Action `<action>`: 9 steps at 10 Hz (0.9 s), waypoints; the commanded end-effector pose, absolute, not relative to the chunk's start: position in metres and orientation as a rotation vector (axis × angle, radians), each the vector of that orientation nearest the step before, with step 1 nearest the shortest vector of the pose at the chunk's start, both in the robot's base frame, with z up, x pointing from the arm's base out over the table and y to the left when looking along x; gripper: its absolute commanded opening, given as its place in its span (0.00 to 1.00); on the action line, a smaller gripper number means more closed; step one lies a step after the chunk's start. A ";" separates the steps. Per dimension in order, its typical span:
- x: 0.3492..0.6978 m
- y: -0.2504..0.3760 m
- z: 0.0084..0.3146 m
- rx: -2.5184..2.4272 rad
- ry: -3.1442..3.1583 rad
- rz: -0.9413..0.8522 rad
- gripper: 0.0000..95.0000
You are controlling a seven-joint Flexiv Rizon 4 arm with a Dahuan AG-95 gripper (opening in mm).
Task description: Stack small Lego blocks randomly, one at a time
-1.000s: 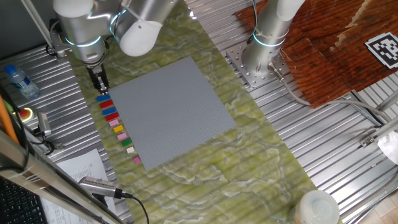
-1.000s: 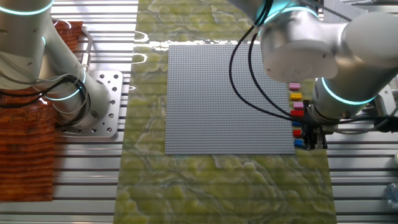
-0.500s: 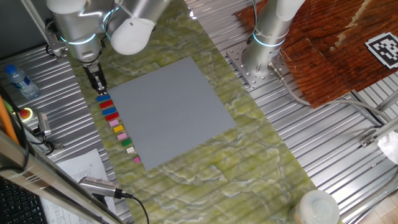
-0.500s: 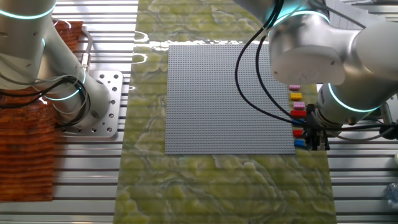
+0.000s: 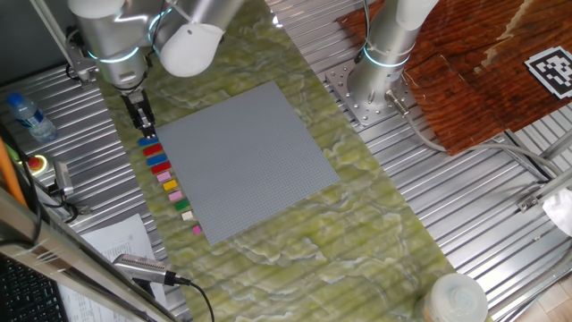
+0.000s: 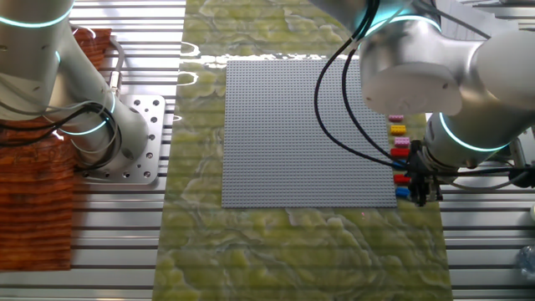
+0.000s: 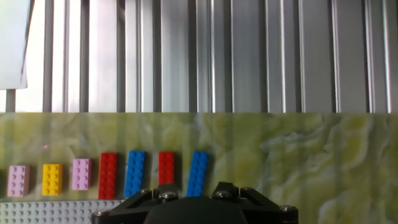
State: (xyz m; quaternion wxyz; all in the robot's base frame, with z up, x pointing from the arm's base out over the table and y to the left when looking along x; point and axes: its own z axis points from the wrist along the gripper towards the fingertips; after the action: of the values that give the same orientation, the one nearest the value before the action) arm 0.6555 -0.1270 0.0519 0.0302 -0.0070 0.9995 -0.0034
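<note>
Progress: nil as far as visible. All bricks (image 5: 167, 176) lie single-layer in one row on the counter (image 5: 357, 233), just beside the baseplate (image 5: 241, 156) edge; no brick sits on another, and none is on the baseplate.

Row, hand view, left to right: pink brick (image 7: 18, 180), yellow brick (image 7: 52, 179), second pink (image 7: 81, 173), red brick (image 7: 109, 175), blue brick (image 7: 135, 173), second red (image 7: 166, 168), end blue (image 7: 198, 173), the last slightly tilted. More small bricks, one cream and one pink, continue the row in one fixed view, beyond the hand view's edge.

End effector (image 5: 143, 124) hangs over the blue end of the row; in the other fixed view it (image 6: 425, 191) sits just beside the blue brick there. Hand view shows only the gripper housing at the bottom edge, fingertips hidden, so I cannot tell whether the jaws are parted or closed, nor whether anything is held. Judgement: first pick not yet completed; every stacking step remains.

Surroundings: second arm base (image 5: 375, 76) on its bolted plate across the baseplate, well apart from the row. Water bottle (image 5: 25, 114), red button (image 5: 37, 164) and papers (image 5: 116, 241) at the near-side edge, off the green mat. Brown sheet (image 5: 474, 63) with a printed marker (image 5: 554, 70) in the far corner.

Obstructions: nothing lies between end effector and row. Bricks sit close together, so neighbours may get nudged in a grasp. The arm's own bulk hides part of the row in the other fixed view.
</note>
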 end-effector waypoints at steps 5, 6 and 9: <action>0.660 -0.129 0.037 -0.028 3.110 0.010 0.40; 0.660 -0.129 0.035 -0.019 3.106 0.009 0.40; 0.661 -0.130 0.029 0.026 3.104 -0.002 0.20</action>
State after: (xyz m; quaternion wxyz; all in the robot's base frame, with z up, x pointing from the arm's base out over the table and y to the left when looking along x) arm 0.6597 -0.1295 0.0301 0.0192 0.0093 0.9998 -0.0012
